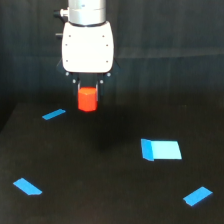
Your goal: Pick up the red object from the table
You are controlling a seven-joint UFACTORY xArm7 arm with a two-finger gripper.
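The red object (pixel 87 99) is a small red-orange short prism hanging in the air above the black table (pixel 100 170), at the upper left of the exterior view. My gripper (pixel 88 95), under the white arm housing (pixel 87 47), is shut on it from above; its dark fingers are visible above the object. A faint dark shadow lies on the table below it.
Several flat blue pieces lie on the table: a thin strip (pixel 53 114) at left, a larger folded sheet (pixel 161 149) at right, one (pixel 27 186) at lower left and one (pixel 198 196) at lower right.
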